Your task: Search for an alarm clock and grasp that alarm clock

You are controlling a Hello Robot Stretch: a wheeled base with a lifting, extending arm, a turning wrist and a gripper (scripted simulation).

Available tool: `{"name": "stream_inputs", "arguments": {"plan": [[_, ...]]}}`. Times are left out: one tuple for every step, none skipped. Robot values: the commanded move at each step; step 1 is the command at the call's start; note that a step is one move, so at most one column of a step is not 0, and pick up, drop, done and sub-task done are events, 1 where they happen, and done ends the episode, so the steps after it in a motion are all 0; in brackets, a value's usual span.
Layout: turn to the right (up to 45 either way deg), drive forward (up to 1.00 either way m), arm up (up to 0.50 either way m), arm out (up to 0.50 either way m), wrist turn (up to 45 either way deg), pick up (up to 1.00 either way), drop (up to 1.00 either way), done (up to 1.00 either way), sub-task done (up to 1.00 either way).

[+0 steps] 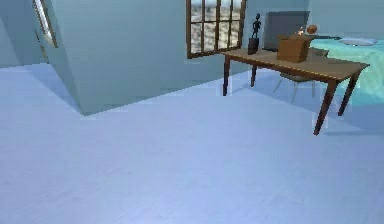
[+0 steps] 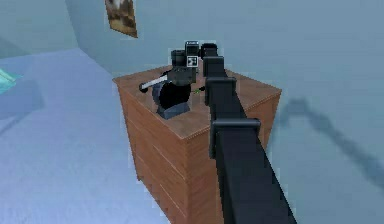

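In the arm side view the dark arm (image 2: 235, 140) rises from the bottom edge over a wooden cabinet (image 2: 165, 160). Two white marked squares (image 2: 190, 60) stand at its far end. Left of them the gripper (image 2: 156, 84) reaches across the cabinet's top with its thin fingers (image 2: 150, 85). A small dark rounded thing (image 2: 174, 100) with a grey foot sits on the top at the gripper. Its shape does not tell me that it is an alarm clock. I cannot tell whether the gripper holds anything.
A picture (image 2: 122, 15) hangs on the wall behind the cabinet. In the forward view a wooden desk (image 1: 335, 70) at the right bears a dark statue (image 1: 254, 38) and a brown box (image 1: 292, 48). A chair, a turquoise bed (image 1: 355, 45) and a window (image 1: 215, 25) lie beyond. Blue floor (image 1: 150, 150) spreads ahead.
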Motion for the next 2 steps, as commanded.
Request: {"name": "stream_inputs", "arguments": {"plan": [[0.0, 0.0, 0.0, 0.0, 0.0, 1.0, 0.0, 0.0, 0.0], [0.0, 0.0, 0.0, 0.0, 0.0, 0.0, 0.0, 1.0, 0.0]]}}
